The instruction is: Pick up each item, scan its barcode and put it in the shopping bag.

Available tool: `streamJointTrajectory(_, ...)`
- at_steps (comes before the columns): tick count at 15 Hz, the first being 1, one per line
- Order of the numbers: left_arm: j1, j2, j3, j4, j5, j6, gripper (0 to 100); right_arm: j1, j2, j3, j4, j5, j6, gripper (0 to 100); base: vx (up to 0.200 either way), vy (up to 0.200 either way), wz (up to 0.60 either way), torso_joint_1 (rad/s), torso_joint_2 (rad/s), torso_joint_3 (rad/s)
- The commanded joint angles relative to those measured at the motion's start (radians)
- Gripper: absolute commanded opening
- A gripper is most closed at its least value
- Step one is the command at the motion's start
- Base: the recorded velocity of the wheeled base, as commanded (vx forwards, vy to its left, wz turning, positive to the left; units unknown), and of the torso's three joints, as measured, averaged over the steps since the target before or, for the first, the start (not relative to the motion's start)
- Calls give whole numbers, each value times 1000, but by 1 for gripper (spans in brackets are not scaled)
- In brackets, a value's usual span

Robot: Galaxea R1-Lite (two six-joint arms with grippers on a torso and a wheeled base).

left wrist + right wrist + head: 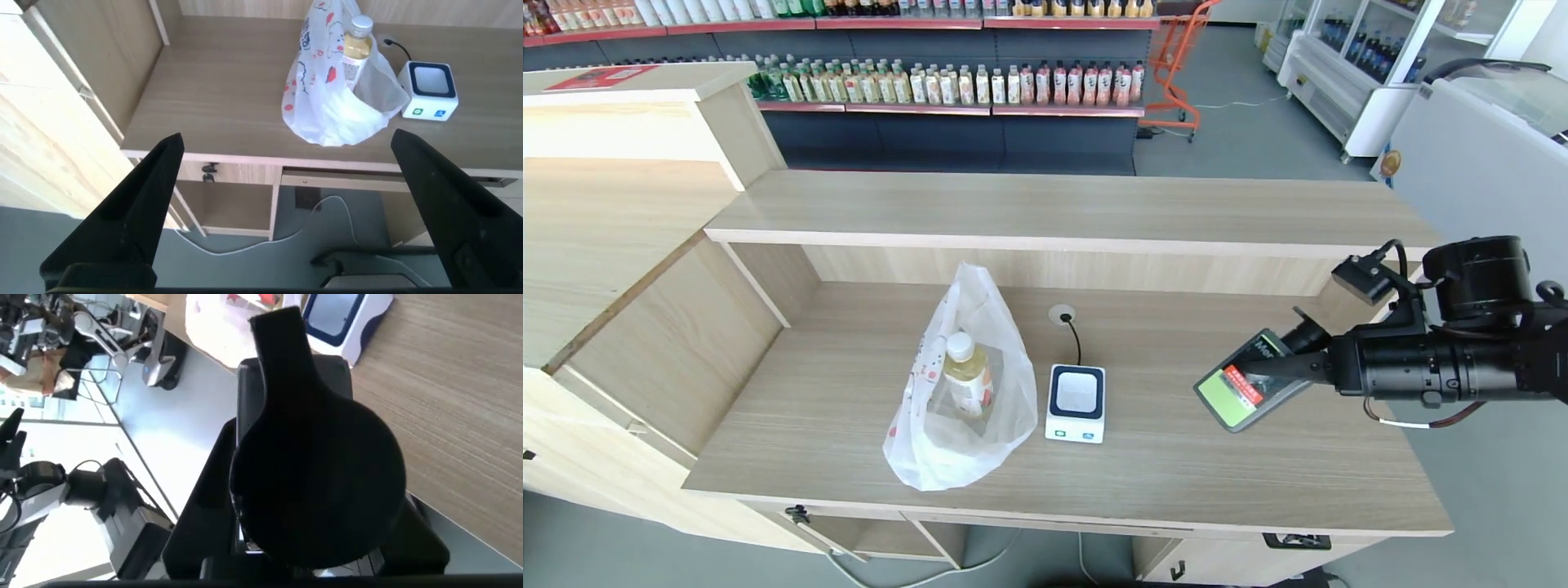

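Note:
A white plastic shopping bag stands on the wooden counter, holding an upright bottle with a white cap. Just right of it lies the small white barcode scanner, its window facing up. My right gripper hovers above the counter's right part, shut on a flat green packet with a red label, tilted toward the scanner. The scanner lies beyond the packet in the right wrist view. My left gripper hangs open with nothing in it off the counter's front left, looking at the bag and scanner.
A raised ledge runs along the counter's back and a side wall closes its left. The scanner's cable leads to a grommet behind it. Bare counter lies right of the scanner. Store shelves and freezers stand beyond.

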Motion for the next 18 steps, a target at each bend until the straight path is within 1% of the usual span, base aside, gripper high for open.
streamJointTrajectory(1, 0, 0, 0, 0, -1, 2, 100, 33, 45, 3, -14, -19, -1, 0, 0, 200, 0, 2, 7, 7)
streamJointTrajectory(3, 0, 0, 0, 0, 0, 4, 100, 48, 108, 0, -75, -84, -9, 0, 0, 0, 0, 0, 0, 0)
streamJointTrajectory(5, 0, 0, 0, 0, 0, 1, 100, 59, 178, -14, -175, -151, -7, 0, 0, 0, 0, 0, 0, 0)
streamJointTrajectory(7, 0, 0, 0, 0, 0, 2, 100, 88, 226, -19, -234, -185, -4, 0, 0, 0, 0, 0, 0, 0)
streamJointTrajectory(9, 0, 0, 0, 0, 0, 2, 100, 124, 261, -20, -273, -192, -1, 0, 0, 0, 0, 0, 0, 0)
streamJointTrajectory(13, 0, 0, 0, 0, 0, 1, 100, 162, 358, -39, -396, -288, -3, 0, 0, 0, 0, 0, 0, 0)
streamJointTrajectory(15, 0, 0, 0, 0, 0, 1, 100, 168, 396, -75, -412, -321, -3, 0, 0, 0, 0, 0, 0, 0)
streamJointTrajectory(18, 0, 0, 0, 0, 0, 1, 100, 168, 433, -121, -412, -340, -1, 0, 0, 0, 0, 0, 0, 0)
